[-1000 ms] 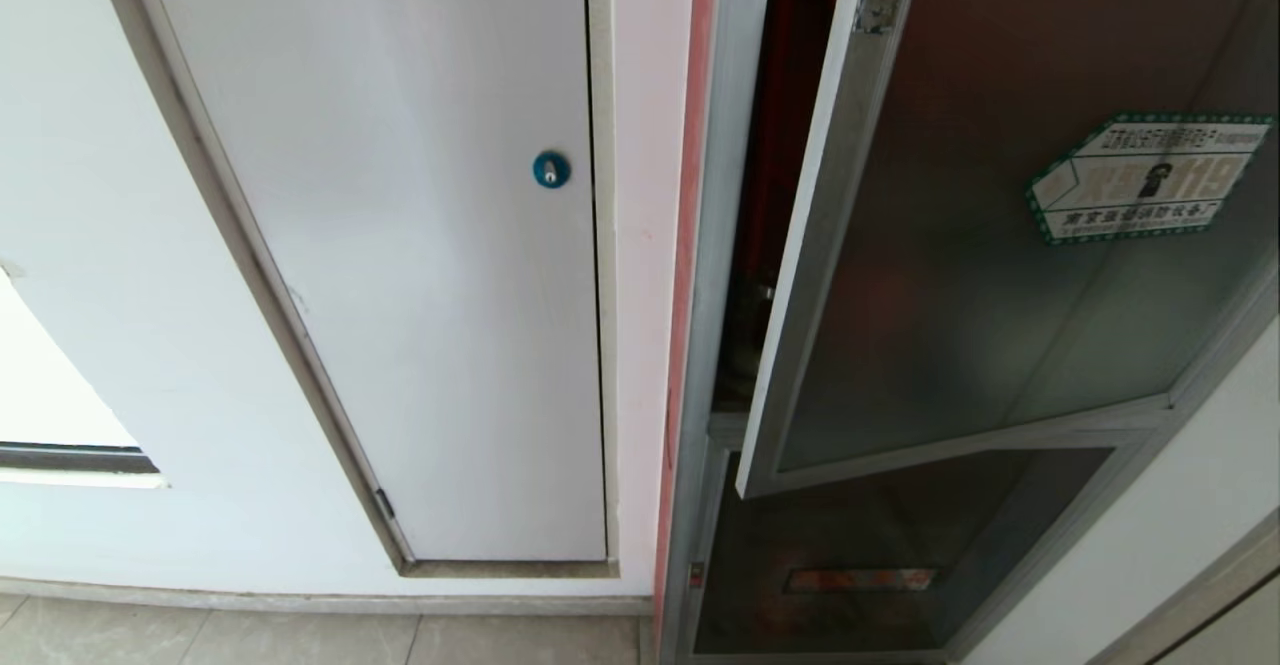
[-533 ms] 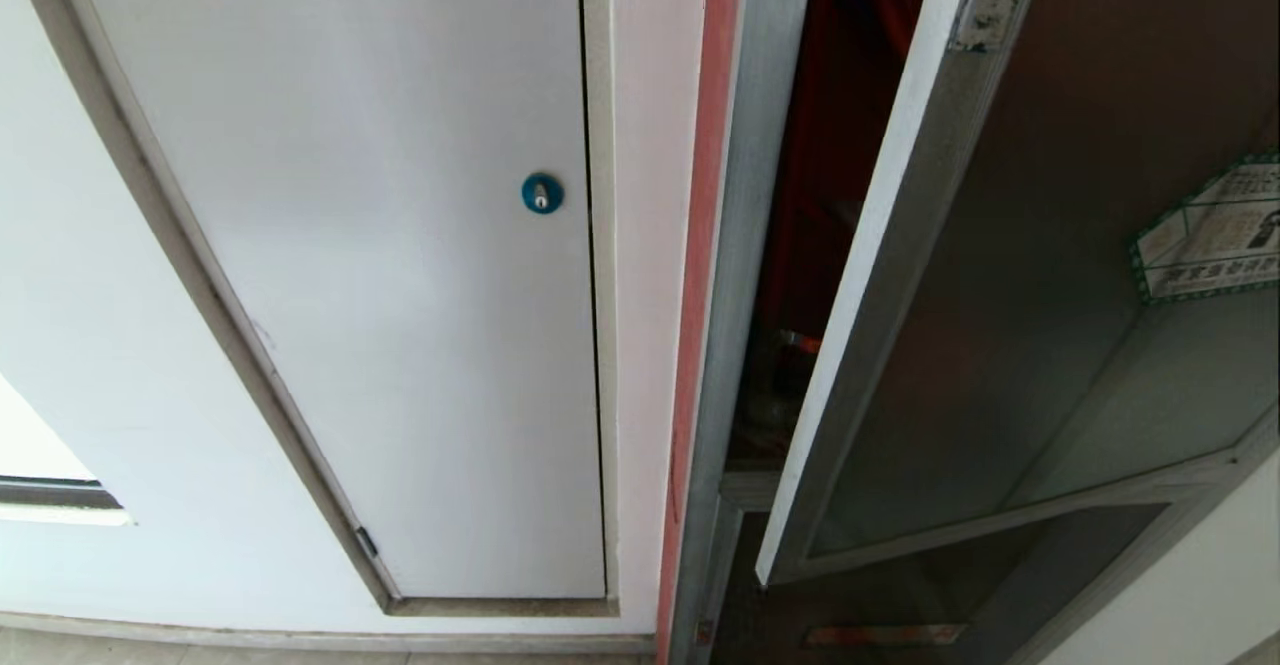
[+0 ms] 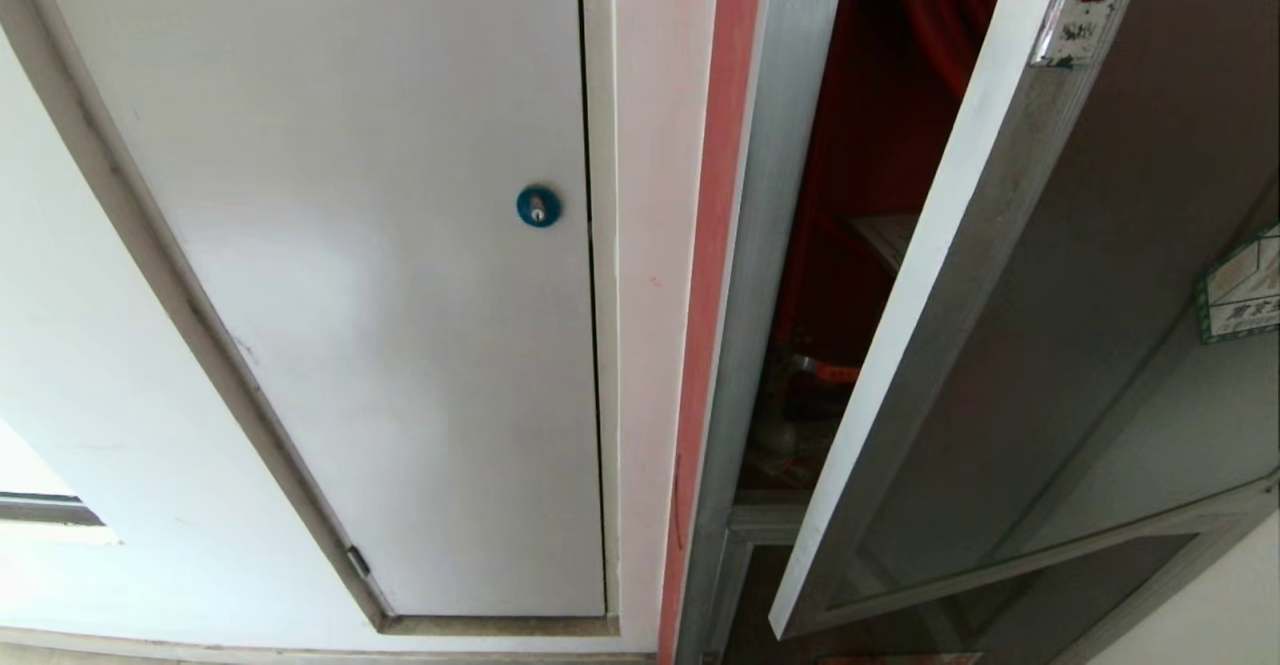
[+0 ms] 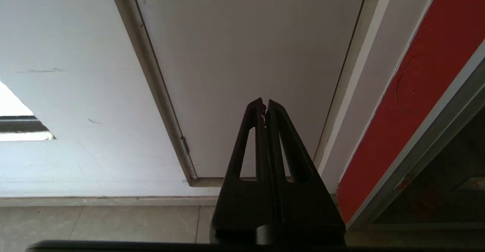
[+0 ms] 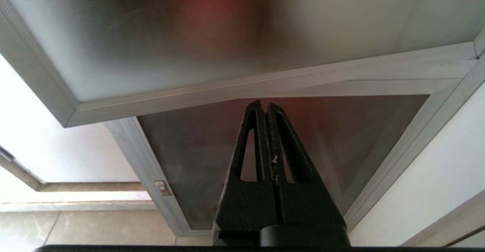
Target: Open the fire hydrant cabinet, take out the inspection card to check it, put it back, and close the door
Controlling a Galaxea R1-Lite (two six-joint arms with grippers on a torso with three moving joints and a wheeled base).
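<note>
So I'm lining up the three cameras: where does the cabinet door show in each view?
Head view: the door fills the right side, swung ajar, red latch at its top.
Left wrist view: not in it; only the cabinet frame and the white door.
Right wrist view: its frosted glass and bottom rail span the top.
Shared landmark: the silver cabinet frame.
</note>
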